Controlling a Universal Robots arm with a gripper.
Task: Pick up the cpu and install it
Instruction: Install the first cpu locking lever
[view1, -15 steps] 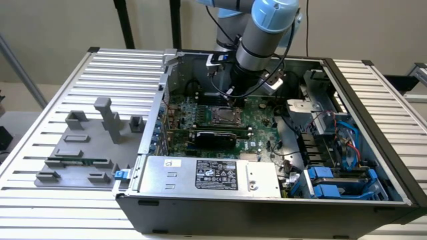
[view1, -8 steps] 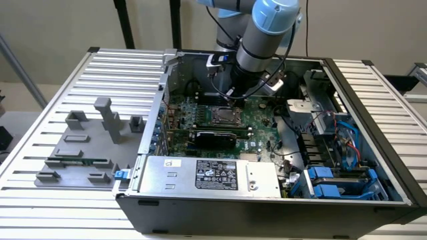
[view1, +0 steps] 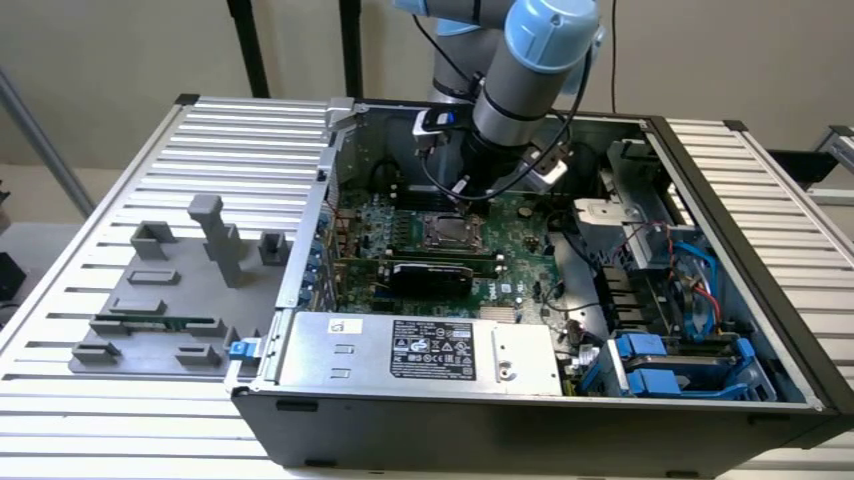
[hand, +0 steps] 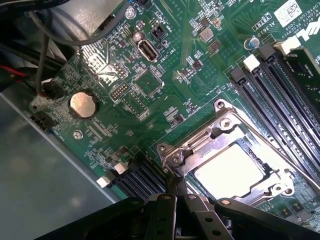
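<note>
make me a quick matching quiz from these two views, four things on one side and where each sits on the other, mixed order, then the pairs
Things:
1. cpu
2. coin battery
3. power supply box
4. grey fixture tray

Places:
A. on the slatted table, outside the case, at the exterior view's left
B. in the metal socket frame on the motherboard
C. along the case's near edge, label facing up
D. in a round holder on the green board, near the case wall

Pairs: 1-B, 2-D, 3-C, 4-A

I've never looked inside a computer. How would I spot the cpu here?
Start with the open computer case, then the green circuit board on its floor. In a shiny metal frame there lies the cpu: a flat silver square, unlike the long black slots alongside it.
</note>
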